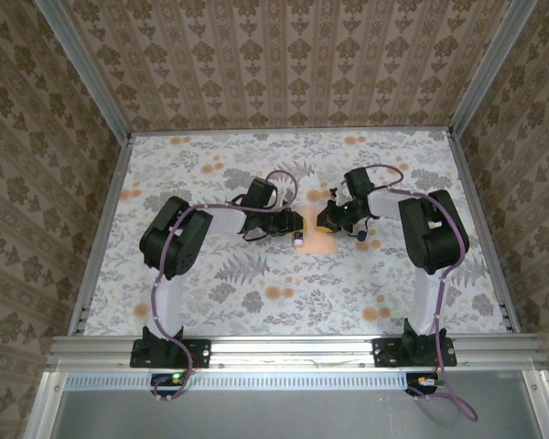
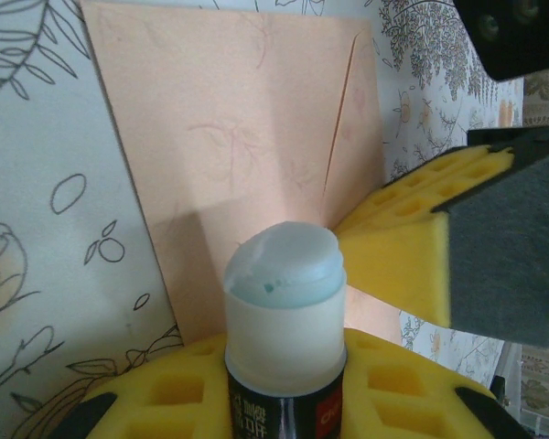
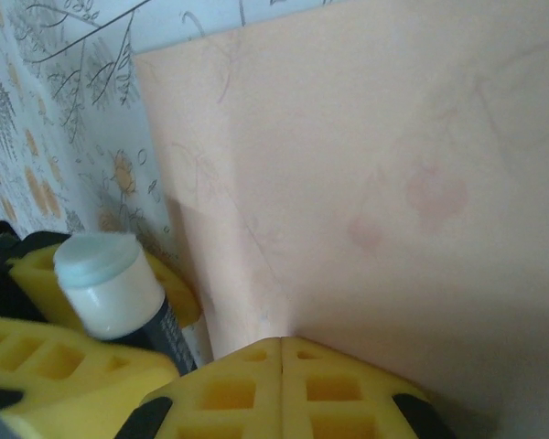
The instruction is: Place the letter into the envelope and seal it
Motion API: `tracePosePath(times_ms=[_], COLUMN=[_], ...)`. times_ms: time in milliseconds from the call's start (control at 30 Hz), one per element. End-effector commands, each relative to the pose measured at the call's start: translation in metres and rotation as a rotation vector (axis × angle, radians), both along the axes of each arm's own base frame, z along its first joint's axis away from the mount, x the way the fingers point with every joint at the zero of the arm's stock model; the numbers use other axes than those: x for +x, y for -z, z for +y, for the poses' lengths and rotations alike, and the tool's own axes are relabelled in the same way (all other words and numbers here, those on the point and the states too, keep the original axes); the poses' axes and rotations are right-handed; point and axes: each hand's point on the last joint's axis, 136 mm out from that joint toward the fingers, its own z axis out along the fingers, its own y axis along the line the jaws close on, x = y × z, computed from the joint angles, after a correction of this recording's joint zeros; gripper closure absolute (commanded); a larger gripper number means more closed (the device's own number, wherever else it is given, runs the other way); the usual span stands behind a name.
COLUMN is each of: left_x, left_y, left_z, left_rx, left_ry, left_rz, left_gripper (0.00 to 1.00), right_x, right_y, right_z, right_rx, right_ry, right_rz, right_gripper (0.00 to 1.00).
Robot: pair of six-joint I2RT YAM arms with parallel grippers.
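On the overhead camera both arms bend inward and meet at the middle of the flowered table (image 1: 210, 293). The envelope (image 1: 315, 240) lies flat there, just right of the frame's centre, between my two claws.

My left claw (image 1: 291, 230) is clenched around a glue stick (image 2: 284, 302). On its wrist camera the stick stands at bottom centre between the yellow foam pads (image 2: 430, 393). The cap is off, and the pale bluish tip points at the envelope, which takes up the upper middle of that frame. The tip sits over the paper's near edge, but I cannot tell whether it touches. A slanted crease runs down the envelope's right part.

My right claw (image 1: 329, 219) is squeezed fully together. On its wrist camera its two pads meet with no gap at bottom centre, right at the envelope's lower edge. I cannot tell whether paper is pinched between them or only pressed down. The glue stick shows at the lower left of that frame. On the left wrist camera, one right-claw pad comes in from the right edge and rests on the envelope's right side, near the glue tip.
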Motion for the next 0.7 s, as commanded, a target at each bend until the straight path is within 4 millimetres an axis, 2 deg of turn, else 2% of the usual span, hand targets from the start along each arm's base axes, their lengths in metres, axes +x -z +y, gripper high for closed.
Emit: tracePosePath(times_ms=[0,67,167,400,667], left_x=[-0.009,-0.009,-0.008,-0.009,-0.010], left_y=[0.011,0.011,0.011,0.010,0.011], left_z=[-0.002,-0.002,-0.003,-0.003,-0.002], left_rx=[0.024,0.023,0.021,0.020,0.023], left_ry=[0.016,0.016,0.017,0.018,0.017], left_rz=[0.028,0.028,0.028,0.029,0.031], left_gripper=[1.00,1.00,1.00,1.00,1.00], right_x=[0.001,-0.002,-0.007,-0.018,-0.031], right_y=[-0.023,-0.026,-0.021,0.002,0.029], right_z=[0.002,0.004,0.006,0.008,-0.002], right_rx=[0.017,0.039,0.038,0.038,-0.033], right_ry=[0.026,0.032,0.028,0.026,0.028], right_rz=[-0.048,-0.056,-0.034,0.018,0.064], right_gripper=[1.00,1.00,1.00,1.00,1.00])
